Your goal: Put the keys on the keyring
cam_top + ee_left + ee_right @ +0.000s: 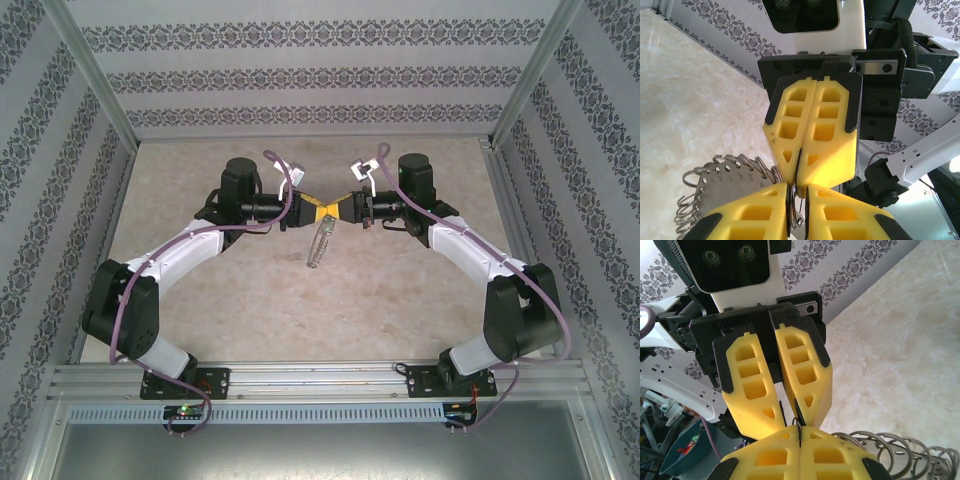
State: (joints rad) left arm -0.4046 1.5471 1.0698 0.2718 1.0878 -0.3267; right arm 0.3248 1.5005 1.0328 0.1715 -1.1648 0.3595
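Patterned wallpaper [300, 80] walls in a pale marbled table [400, 300], over which the two arms meet tip to tip. The right claw [341, 211] is pressed together on a wire ring of the keyring [318, 245], a numbered silver plate fringed with split rings that hangs from the meeting fingertips. The left claw [311, 210] stands nearly together, a ring's wire in its narrow gap; whether it pinches the wire I cannot tell.
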